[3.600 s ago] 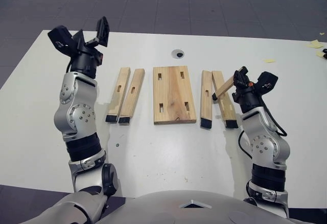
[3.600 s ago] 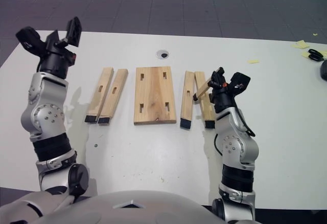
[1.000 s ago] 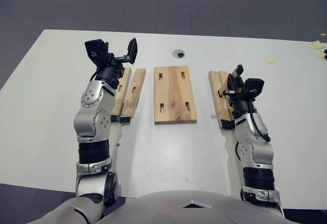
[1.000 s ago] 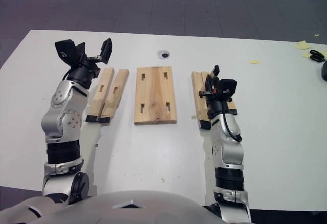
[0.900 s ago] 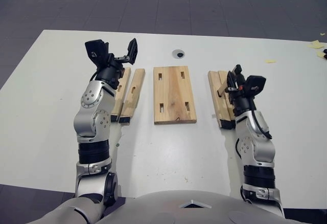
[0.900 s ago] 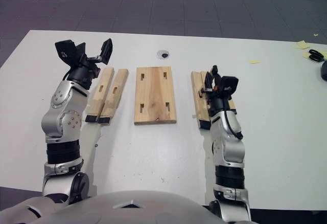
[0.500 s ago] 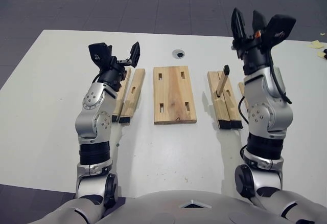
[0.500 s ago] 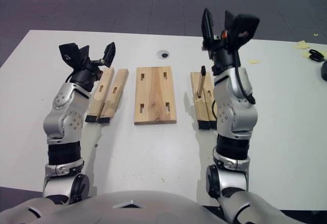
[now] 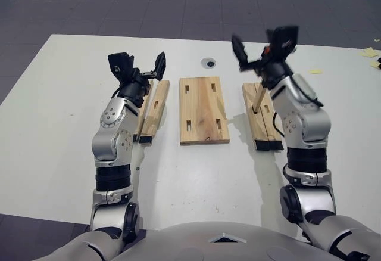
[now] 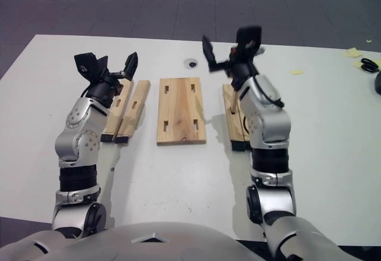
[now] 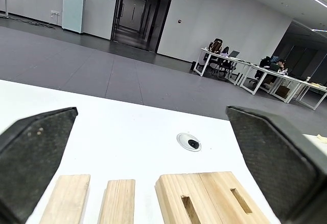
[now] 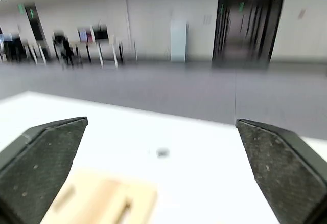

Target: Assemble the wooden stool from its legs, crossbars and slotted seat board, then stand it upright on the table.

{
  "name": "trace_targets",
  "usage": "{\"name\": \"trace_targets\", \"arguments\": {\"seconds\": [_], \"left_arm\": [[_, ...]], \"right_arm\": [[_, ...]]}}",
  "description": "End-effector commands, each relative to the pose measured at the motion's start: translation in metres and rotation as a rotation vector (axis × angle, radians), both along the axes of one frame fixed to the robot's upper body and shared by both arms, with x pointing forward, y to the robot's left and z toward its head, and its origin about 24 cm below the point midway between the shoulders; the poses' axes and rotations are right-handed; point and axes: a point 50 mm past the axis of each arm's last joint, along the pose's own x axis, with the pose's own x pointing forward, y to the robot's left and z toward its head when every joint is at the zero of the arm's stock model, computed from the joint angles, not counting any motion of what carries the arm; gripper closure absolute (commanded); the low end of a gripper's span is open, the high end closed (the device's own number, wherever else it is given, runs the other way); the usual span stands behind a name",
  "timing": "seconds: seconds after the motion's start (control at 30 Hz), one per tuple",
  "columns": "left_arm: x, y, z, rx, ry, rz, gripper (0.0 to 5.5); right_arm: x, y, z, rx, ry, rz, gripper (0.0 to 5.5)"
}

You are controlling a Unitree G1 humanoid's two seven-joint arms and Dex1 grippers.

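The slotted seat board (image 9: pixel 203 109) lies flat at the table's middle. Left of it lie two legs (image 9: pixel 149 111) side by side; right of it lie two more legs (image 9: pixel 260 121). A short crossbar (image 9: pixel 258 100) stands tilted out of the right pair, partly hidden by my right arm. My left gripper (image 9: pixel 139 65) hangs open over the far ends of the left legs, holding nothing. My right gripper (image 9: pixel 262 40) is open and empty above the far end of the right legs, turned toward the board. The left wrist view has the board (image 11: pixel 209 201) and legs (image 11: pixel 116 201) between its fingers (image 11: pixel 36 152).
A round cable grommet (image 9: pixel 208 62) sits in the white table (image 9: pixel 178 177) just beyond the board. Yellow paper scraps (image 9: pixel 314 70) lie near the far right edge. Bare table stretches in front of the parts and on both sides.
My right gripper let go of the crossbar, rose, then tipped left toward the board. The crossbar stays standing in the right legs. My left gripper came in over the left legs.
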Motion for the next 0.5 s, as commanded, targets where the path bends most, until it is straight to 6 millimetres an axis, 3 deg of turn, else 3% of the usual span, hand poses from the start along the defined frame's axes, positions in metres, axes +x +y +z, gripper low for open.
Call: {"name": "trace_targets", "arguments": {"seconds": [0.03, 0.27, 0.4, 0.5], "left_arm": [[0.001, -0.001, 0.003, 0.012, -0.008, -0.008, 0.1], [0.001, -0.005, 0.001, 0.009, 0.0, -0.019, 0.1], [0.001, -0.004, 0.0, 0.01, 0.0, -0.017, 0.1], [0.002, -0.003, 0.0, 0.011, 0.0, -0.013, 0.1]], "right_arm": [[0.008, -0.009, 0.005, 0.073, 0.003, 0.01, 0.1], [0.016, 0.001, 0.078, 0.422, -0.184, 0.16, 0.1], [0.017, -0.005, 0.103, 0.411, -0.264, 0.149, 0.1], [0.017, -0.006, 0.107, 0.348, -0.292, 0.145, 0.1]]}}
